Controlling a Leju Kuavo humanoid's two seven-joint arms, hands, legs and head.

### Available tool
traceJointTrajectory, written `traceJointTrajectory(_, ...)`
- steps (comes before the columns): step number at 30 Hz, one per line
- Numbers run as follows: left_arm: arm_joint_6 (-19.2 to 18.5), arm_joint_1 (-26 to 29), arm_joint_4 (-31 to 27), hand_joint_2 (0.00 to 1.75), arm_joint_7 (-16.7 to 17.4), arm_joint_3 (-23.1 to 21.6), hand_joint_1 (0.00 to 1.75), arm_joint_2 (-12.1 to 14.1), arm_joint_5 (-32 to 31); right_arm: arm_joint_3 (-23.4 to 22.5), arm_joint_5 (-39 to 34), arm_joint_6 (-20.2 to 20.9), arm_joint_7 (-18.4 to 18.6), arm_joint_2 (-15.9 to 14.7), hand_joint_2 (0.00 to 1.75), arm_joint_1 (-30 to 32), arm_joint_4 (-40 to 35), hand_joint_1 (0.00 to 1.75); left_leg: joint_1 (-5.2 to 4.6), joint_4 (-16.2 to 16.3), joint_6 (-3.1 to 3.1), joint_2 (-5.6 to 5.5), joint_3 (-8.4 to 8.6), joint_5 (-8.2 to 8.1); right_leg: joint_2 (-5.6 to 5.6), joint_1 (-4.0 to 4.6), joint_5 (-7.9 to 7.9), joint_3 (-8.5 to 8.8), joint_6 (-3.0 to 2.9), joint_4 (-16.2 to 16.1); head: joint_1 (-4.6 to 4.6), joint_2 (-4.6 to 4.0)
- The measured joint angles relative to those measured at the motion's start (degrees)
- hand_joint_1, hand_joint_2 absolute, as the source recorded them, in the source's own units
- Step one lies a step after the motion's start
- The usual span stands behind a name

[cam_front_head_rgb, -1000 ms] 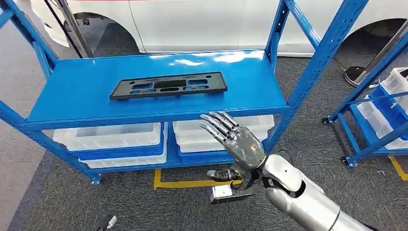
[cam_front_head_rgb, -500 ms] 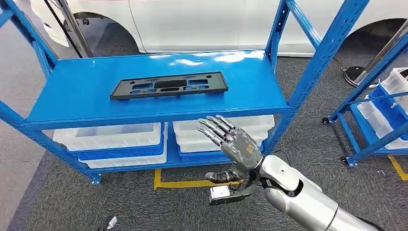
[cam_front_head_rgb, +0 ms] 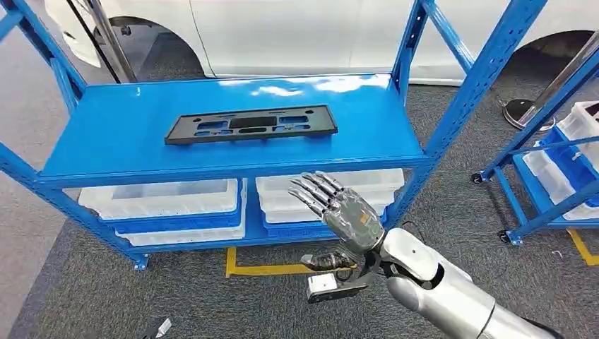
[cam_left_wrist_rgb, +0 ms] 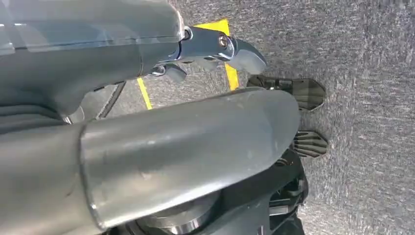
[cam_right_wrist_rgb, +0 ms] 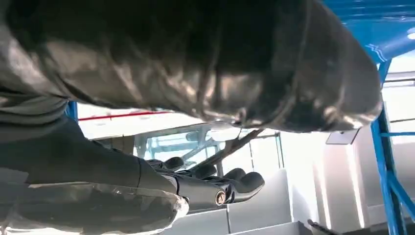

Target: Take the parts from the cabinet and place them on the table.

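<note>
While the black part [cam_front_head_rgb: 251, 125] lies flat mid-shelf [cam_front_head_rgb: 106, 152], slightly nearer the front edge, the right robot hand [cam_front_head_rgb: 344, 212] hovers below the front edge, fingers spread, holding nothing. Reaching is the step in hand; next it must rise over the edge toward the part.

black part [cam_front_head_rgb: 251, 124], blue cabinet [cam_front_head_rgb: 127, 134], white bins [cam_front_head_rgb: 162, 198]

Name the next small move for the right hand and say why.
Probably raise the right robot hand and reach forward over the shelf toward the black part. The hand is open, holds nothing, and sits below the shelf's front edge, apart from the part.
</note>
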Motion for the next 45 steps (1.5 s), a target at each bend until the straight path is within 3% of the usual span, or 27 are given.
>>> traceJointTrajectory(2, -0.13, 0.04, 0.02, 0.0, -0.02, -0.02, 0.0, 0.0, 0.09, -0.04, -0.11, 0.02, 0.0, -0.09, 0.0, -0.42, 0.0, 0.0, 0.38, -0.93, 0.63, 0.17, 0.44, 0.67, -0.05, 0.08, -1.86, -1.87, -0.01, 3.4, 0.02, 0.0)
traceJointTrajectory(4, -0.15, 0.1, 0.02, 0.0, -0.02, -0.04, 0.0, 0.04, 0.09, 0.04, -0.13, 0.04, 0.02, -0.13, 0.0, -0.35, 0.07, 0.0, 0.34, -0.89, 0.79, 0.28, 0.34, 0.62, -0.05, -0.03, -5.53, -6.93, 0.1, 12.45, 0.0, 0.0)
traceJointTrajectory(5, -0.26, 0.14, 0.02, 0.0, -0.02, -0.04, 0.0, 0.04, 0.09, 0.22, -0.13, 0.04, 0.02, -0.13, 0.0, -0.22, 0.07, 0.0, 0.31, -0.86, 0.84, 0.27, 0.35, 0.53, -0.05, -0.05, -6.42, -9.41, 0.16, 16.42, 0.02, 0.0)
traceJointTrajectory(6, -0.33, 0.2, 0.02, 0.0, -0.02, -0.07, 0.0, 0.04, 0.11, 0.37, -0.13, 0.04, 0.0, -0.2, 0.0, -0.12, 0.13, 0.0, 0.31, -0.81, 0.78, 0.18, 0.46, 0.32, -0.05, -0.05, -5.7, -11.12, 0.2, 18.24, 0.0, 0.0)
traceJointTrajectory(7, -0.39, 0.33, 0.02, 0.0, -0.02, -0.07, 0.0, 0.04, 0.15, 0.46, -0.13, 0.04, 0.0, -0.24, 0.0, -0.13, 0.15, 0.0, 0.34, -0.73, 0.62, 0.05, 0.76, 0.01, -0.05, -0.08, -3.47, -11.18, 0.14, 16.78, 0.02, 0.0)
traceJointTrajectory(9, -0.5, 0.45, 0.02, 0.0, -0.02, -0.09, 0.0, 0.04, 0.22, 0.48, -0.13, 0.04, 0.02, -0.24, 0.0, -0.26, 0.15, 0.0, 0.43, -0.44, 0.18, -0.14, 1.77, -0.99, -0.07, -0.12, 3.27, -7.94, -0.15, 7.87, 0.0, 0.0)
traceJointTrajectory(10, -0.57, 0.47, 0.02, 0.0, -0.02, -0.11, 0.0, 0.04, 0.3, 0.48, -0.13, 0.06, 0.02, -0.26, 0.0, -0.31, 0.15, 0.0, 0.46, -0.21, -0.08, -0.16, 2.17, -1.65, -0.1, -0.1, 5.37, -6.47, -0.37, 3.23, 0.02, 0.0)
traceJointTrajectory(12, -0.72, 0.39, 0.09, 0.0, -0.04, -0.13, 0.0, 0.09, 0.42, 0.61, -0.13, 0.15, 0.0, -0.26, 0.0, -0.43, 0.24, 0.0, 0.16, 0.17, -0.82, -0.24, 1.6, -2.2, -0.08, 0.25, 3.06, -5.18, -1.03, 1.79, 0.02, 0.0)
traceJointTrajectory(14, -0.79, 0.31, 0.09, 0.0, 0.0, -0.17, 0.0, 0.07, 0.44, 0.63, -0.15, 0.17, 0.0, -0.26, 0.0, -0.44, 0.22, 0.0, 0.28, -0.21, -1.32, -0.15, 1.55, -2.4, 0.02, 0.6, 2.58, -5.65, -1.86, 2.11, 0.04, 0.0)
traceJointTrajectory(16, -0.79, 0.31, 0.09, 0.0, -0.02, -0.22, 0.0, 0.2, 0.44, 0.59, -0.15, 0.17, 0.02, -0.42, 0.0, -0.51, 0.2, 0.0, 0.61, -0.32, -2.04, -0.13, 2.38, -3.28, 0.1, 0.15, 2.27, -4.52, -2.49, 1.2, 0.04, 0.0)
traceJointTrajectory(17, -0.81, 0.24, 0.09, 0.0, -0.04, -0.22, 0.0, 0.22, 0.48, 0.61, -0.15, 0.17, -0.02, -0.42, 0.0, -0.66, 0.2, 0.0, 0.61, 2.39, -2.46, -0.07, 1.38, -4.13, 0.06, 0.1, 2.0, -3.91, -2.92, 0.94, -0.02, 0.0)
traceJointTrajectory(20, -0.81, 0.29, 0.09, 0.0, -0.04, -0.24, 0.0, 0.37, 0.57, 0.7, -0.13, 0.24, -0.02, -0.39, 0.0, -0.64, 0.2, 0.0, 0.79, 16.17, -3.23, -0.08, -7.4, -8.15, -0.04, 0.11, 1.02, -2.94, -3.28, 0.85, -0.02, 0.0)
traceJointTrajectory(21, -0.81, 0.48, 0.09, 0.0, -0.07, -0.24, 0.0, 0.35, 0.57, 0.72, -0.15, 0.31, -0.02, -0.39, 0.0, -0.55, 0.22, 0.0, 0.79, 18.94, -3.29, -0.07, -9.86, -8.04, -0.01, 0.12, 0.6, -2.44, -3.27, 0.86, -0.07, 0.0)
traceJointTrajectory(22, -0.85, 0.77, 0.09, 0.0, -0.07, -0.28, 0.0, 0.35, 0.59, 0.72, -0.15, 0.33, -0.02, -0.37, 0.0, -0.5, 0.22, 0.0, 0.79, 18.77, -3.29, -0.07, -10.97, -6.18, 0.1, 0.12, 0.11, -1.75, -3.24, 0.87, -0.04, 0.0)
traceJointTrajectory(25, -0.9, 0.94, 0.11, 0.0, -0.2, -0.28, 0.0, 0.55, 0.61, 0.72, -0.15, 0.42, -0.02, -0.37, 0.0, -0.57, 0.22, 0.0, 0.77, 6.45, -2.7, -0.05, -8.26, 5.1, 0.19, 0.12, -1.68, 0.96, -2.87, 0.87, -0.04, 0.0)
traceJointTrajectory(27, -0.94, 1.12, 0.37, 0.0, -0.28, -0.33, 0.0, 0.76, 0.77, 0.77, -0.15, 0.77, -0.02, -0.37, 0.0, -0.76, 0.24, 0.0, 0.1, 3.85, -1.97, -0.06, -6.99, 5.5, 0.3, 0.37, -2.31, 1.33, -2.2, 0.77, -0.02, 0.0)
traceJointTrajectory(29, -0.98, 0.72, 0.37, 0.0, -0.55, -0.33, 0.0, 0.81, 0.98, 0.74, -0.28, 1.07, 0.0, -0.37, 0.0, -0.74, 0.15, 0.0, 0.05, 1.89, -1.15, 0.0, -6.32, 3.63, 0.21, 0.42, -2.13, 1.1, -1.69, 0.83, -0.04, 0.0)
traceJointTrajectory(32, -1.03, 1.19, 0.37, 0.0, -0.61, -0.35, 0.0, 0.81, 1.11, 0.66, -0.37, 1.22, -0.04, -0.37, 0.0, -0.89, 0.07, 0.0, 0.68, 0.48, -0.26, -0.14, -4.14, 3.29, 0.13, 0.45, -2.78, 0.84, -1.13, 3.05, 0.02, 0.0)
traceJointTrajectory(33, -1.03, 1.11, 0.39, 0.0, -0.61, -0.35, 0.0, 0.83, 1.11, 0.66, -0.42, 1.27, -0.04, -0.37, 0.0, -1.12, 0.07, 0.0, 0.68, 0.41, 0.09, -0.13, -3.73, 3.07, 0.12, 0.44, -3.98, -0.98, -1.03, 6.16, -0.02, 0.0)
traceJointTrajectory(35, -1.03, 0.96, 0.39, 0.0, -0.63, -0.35, 0.0, 0.85, 1.11, 0.72, -0.46, 1.44, -0.04, -0.37, 0.0, -0.96, 0.07, 0.0, 0.56, 0.41, 0.59, -0.17, -3.25, 2.47, 0.12, 0.33, -7.0, -6.8, -0.57, 14.5, -0.02, 0.0)
traceJointTrajectory(36, -1.03, 1.01, 0.37, 0.0, -0.63, -0.35, 0.0, 0.85, 1.11, 0.72, -0.46, 1.44, -0.07, -0.37, 0.0, -0.8, 0.09, 0.0, 0.52, 0.43, 0.65, -0.22, -2.96, 2.13, 0.12, 0.33, -7.53, -9.19, -0.53, 17.21, 0.0, 0.0)
traceJointTrajectory(37, -1.03, 1.16, 0.39, 0.0, -0.63, -0.35, 0.0, 0.83, 1.11, 0.72, -0.46, 1.44, -0.07, -0.37, 0.0, -0.7, 0.11, 0.0, 0.5, 0.45, 0.62, -0.31, -2.55, 1.75, 0.12, 0.34, -6.59, -10.52, -0.43, 17.7, 0.0, 0.0)
traceJointTrajectory(38, -1.03, 1.3, 0.39, 0.0, -0.61, -0.35, 0.0, 0.83, 1.11, 0.72, -0.46, 1.44, -0.07, -0.37, 0.0, -0.71, 0.13, 0.0, 0.49, 0.48, 0.53, -0.33, -1.9, 1.27, 0.11, 0.34, -3.89, -10.58, -0.55, 15.52, 0.0, 0.0)
traceJointTrajectory(40, -1.03, 1.27, 0.37, 0.0, -0.63, -0.35, 0.0, 0.83, 1.11, 0.72, -0.5, 1.44, -0.04, -0.37, 0.0, -0.78, 0.13, 0.0, 0.48, 0.48, 0.21, -0.36, -0.22, 0.1, 0.11, 0.43, 3.65, -7.64, -1.08, 5.99, 0.0, 0.0)
traceJointTrajectory(41, -1.03, 1.33, 0.39, 0.0, -0.63, -0.35, 0.0, 0.83, 1.11, 0.72, -0.5, 1.44, -0.04, -0.37, 0.0, -0.77, 0.13, 0.0, 0.51, 0.4, -0.04, -0.33, -0.24, -0.49, 0.05, 0.61, 5.86, -6.7, -1.54, 2.3, 0.02, 0.0)
traceJointTrajectory(42, -1.05, 1.16, 0.42, 0.0, -0.63, -0.42, 0.0, 0.74, 1.14, 0.79, -0.57, 1.55, -0.02, -0.37, 0.0, -0.76, 0.18, 0.0, 0.38, 0.59, -0.35, -0.33, 0.12, -0.68, 0.05, 1.17, 4.08, -7.08, -1.65, 2.36, -0.05, 0.0)
traceJointTrajectory(45, -1.07, 1.13, 0.42, 0.0, -0.66, -0.46, 0.0, 0.66, 1.22, 0.72, -0.74, 1.88, -0.02, -0.37, 0.0, -0.82, 0.04, 0.0, 0.29, 0.68, -1.18, -0.23, 0.49, -1.03, 0.09, 1.14, 4.01, -6.43, -2.57, 0.96, -0.04, 0.0)
